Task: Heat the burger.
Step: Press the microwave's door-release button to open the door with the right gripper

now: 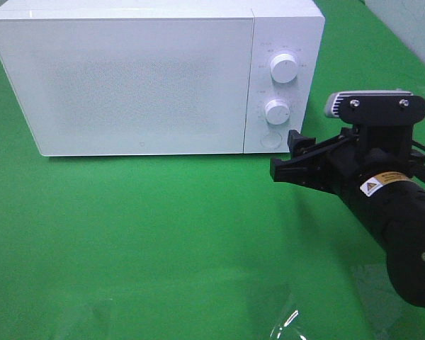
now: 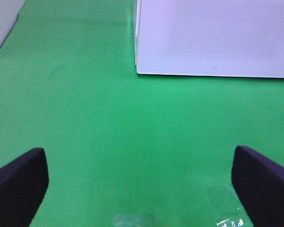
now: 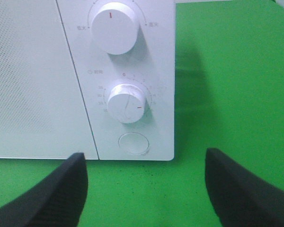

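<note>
The burger is out of view in every frame. A white microwave (image 1: pixel 142 78) stands at the back of the green table with its door shut; it also shows in the left wrist view (image 2: pixel 213 38) and the right wrist view (image 3: pixel 38 80). My right gripper (image 1: pixel 287 157) hovers open and empty just in front of the control panel, below and right of the lower knob (image 3: pixel 127 102) and the round door button (image 3: pixel 133 143). In its own view the right gripper (image 3: pixel 144 163) faces that panel. My left gripper (image 2: pixel 138 153) is wide open over bare green cloth, apart from the microwave's left front corner.
The upper knob (image 1: pixel 283 68) sits above the lower knob (image 1: pixel 277 111) on the panel. A clear, glinting plastic piece (image 1: pixel 287 322) lies at the table's front edge. Green cloth (image 1: pixel 163 234) covers the table.
</note>
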Robot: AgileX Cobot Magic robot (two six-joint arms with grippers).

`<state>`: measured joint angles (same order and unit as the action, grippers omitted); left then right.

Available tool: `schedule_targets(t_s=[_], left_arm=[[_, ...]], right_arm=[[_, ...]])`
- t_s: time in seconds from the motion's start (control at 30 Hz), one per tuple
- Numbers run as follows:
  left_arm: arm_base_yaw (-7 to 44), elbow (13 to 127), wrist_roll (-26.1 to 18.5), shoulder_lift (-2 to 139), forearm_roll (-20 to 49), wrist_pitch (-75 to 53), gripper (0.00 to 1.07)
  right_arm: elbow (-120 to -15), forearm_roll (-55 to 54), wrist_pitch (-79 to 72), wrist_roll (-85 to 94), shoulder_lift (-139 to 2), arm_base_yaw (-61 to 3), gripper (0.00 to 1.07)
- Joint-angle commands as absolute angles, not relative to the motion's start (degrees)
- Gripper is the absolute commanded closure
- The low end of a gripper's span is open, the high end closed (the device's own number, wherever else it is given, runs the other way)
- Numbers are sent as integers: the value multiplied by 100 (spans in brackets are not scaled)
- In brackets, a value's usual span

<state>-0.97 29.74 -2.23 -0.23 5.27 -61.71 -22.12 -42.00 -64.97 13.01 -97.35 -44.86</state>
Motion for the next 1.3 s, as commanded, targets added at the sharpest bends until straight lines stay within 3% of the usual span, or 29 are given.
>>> schedule_targets(t_s=[0.03, 0.5, 0.7, 0.8, 0.93, 1.3], left_arm=[[-109, 2956, -201, -115, 579, -6119, 10], [-109, 2956, -201, -115, 579, -6119, 10], [-109, 2956, -201, -115, 579, -6119, 10], [-109, 2956, -201, -115, 579, -6119, 10], [-109, 2956, -201, -115, 579, -6119, 10], [-109, 2956, -201, -115, 579, -6119, 10]], right_arm=[[-2366, -4228, -6503, 1329, -9855, -4509, 38], [-2618, -4240, -6234, 338, -10296, -4509, 41], [-2618, -4234, -6159, -2000, -10296, -4509, 58], [-2618, -4234, -6113, -2366, -10296, -4509, 61], [-2618, -4183, -5924, -4515, -10296, -4509, 83], [-2618, -4217, -5913, -6858, -10296, -4498, 107]])
